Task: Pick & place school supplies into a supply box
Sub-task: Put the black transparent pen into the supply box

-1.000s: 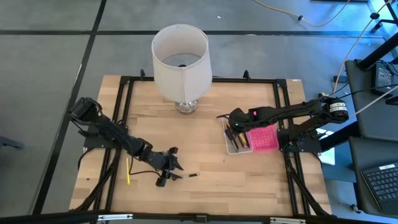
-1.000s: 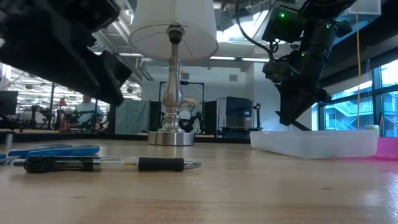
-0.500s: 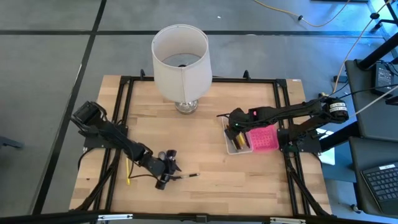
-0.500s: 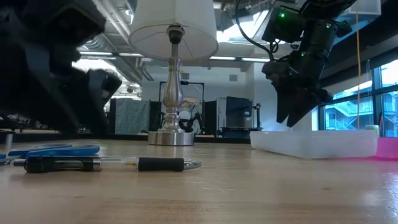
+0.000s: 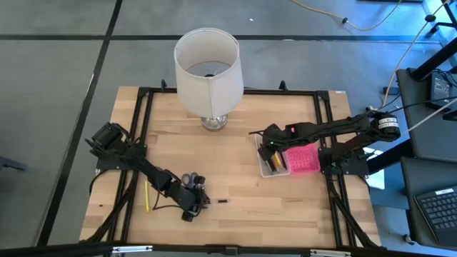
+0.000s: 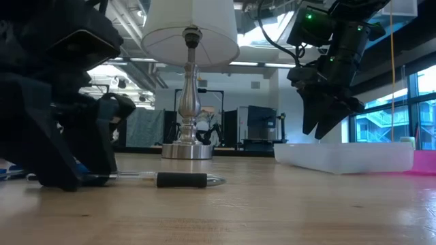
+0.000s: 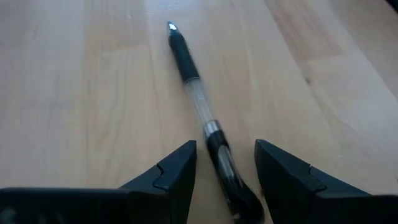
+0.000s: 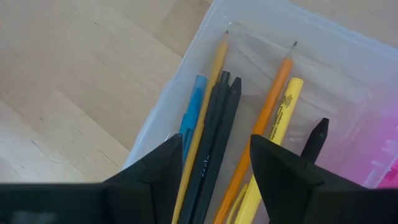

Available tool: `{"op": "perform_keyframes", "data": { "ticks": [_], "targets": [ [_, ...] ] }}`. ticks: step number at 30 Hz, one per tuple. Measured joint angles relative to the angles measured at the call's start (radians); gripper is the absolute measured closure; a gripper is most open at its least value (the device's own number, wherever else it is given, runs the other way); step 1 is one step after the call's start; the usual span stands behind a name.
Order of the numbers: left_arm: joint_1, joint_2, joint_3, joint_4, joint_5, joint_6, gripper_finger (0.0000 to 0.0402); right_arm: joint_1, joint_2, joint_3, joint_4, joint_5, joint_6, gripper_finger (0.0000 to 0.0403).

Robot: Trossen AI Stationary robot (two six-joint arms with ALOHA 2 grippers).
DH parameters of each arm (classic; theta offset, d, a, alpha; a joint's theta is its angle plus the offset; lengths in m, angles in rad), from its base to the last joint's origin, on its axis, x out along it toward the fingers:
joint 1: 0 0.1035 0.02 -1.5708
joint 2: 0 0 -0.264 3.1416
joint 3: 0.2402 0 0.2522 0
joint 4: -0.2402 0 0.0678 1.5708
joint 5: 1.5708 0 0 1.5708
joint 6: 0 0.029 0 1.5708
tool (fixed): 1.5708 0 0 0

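A dark pen with a clear barrel (image 7: 198, 102) lies flat on the table, its tip (image 5: 222, 201) pointing toward the table's right. My left gripper (image 7: 225, 171) is down at the table, open, one finger on each side of the pen's dark rear end, with gaps showing. In the high view the left gripper (image 5: 193, 207) covers that end. My right gripper (image 8: 214, 165) hangs open over the clear supply box (image 5: 265, 160), touching nothing. The box holds a blue pen (image 8: 191, 118), dark pens (image 8: 216, 134), and yellow and orange pencils (image 8: 268, 115). A pink basket (image 5: 301, 158) lies beside it.
A yellow pencil (image 5: 147, 196) lies near the table's left edge, beside my left arm. The white lamp (image 5: 208, 68) stands at the far middle, its metal base (image 6: 186, 150) on the wood. Black frame rails run along the table's edges. Bare wood lies between the pen and the box.
My left gripper has come down to the table, so its open fingers now straddle the pen's rear end and hide the blue scissors in the low view. My right gripper's fingers have spread apart above the box.
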Motion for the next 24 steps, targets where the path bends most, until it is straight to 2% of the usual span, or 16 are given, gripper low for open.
{"op": "perform_keyframes", "data": {
  "ticks": [6,16,20,24],
  "targets": [
    [0.014,-0.003,0.002,-0.019,-0.032,0.021,0.0257,0.000,0.000,0.000,0.000,0.000,-0.028,0.0212],
    [0.019,-0.002,0.000,-0.024,-0.050,0.040,0.0336,0.000,0.000,0.000,0.001,0.001,-0.026,0.0212],
    [0.019,-0.002,-0.001,-0.015,-0.063,0.070,0.0369,0.000,-0.010,0.000,0.002,0.036,0.001,0.0212],
    [0.020,-0.001,-0.001,0.001,-0.071,0.072,0.0379,0.000,-0.038,0.000,0.004,0.039,-0.001,0.0212]
  ]
}}
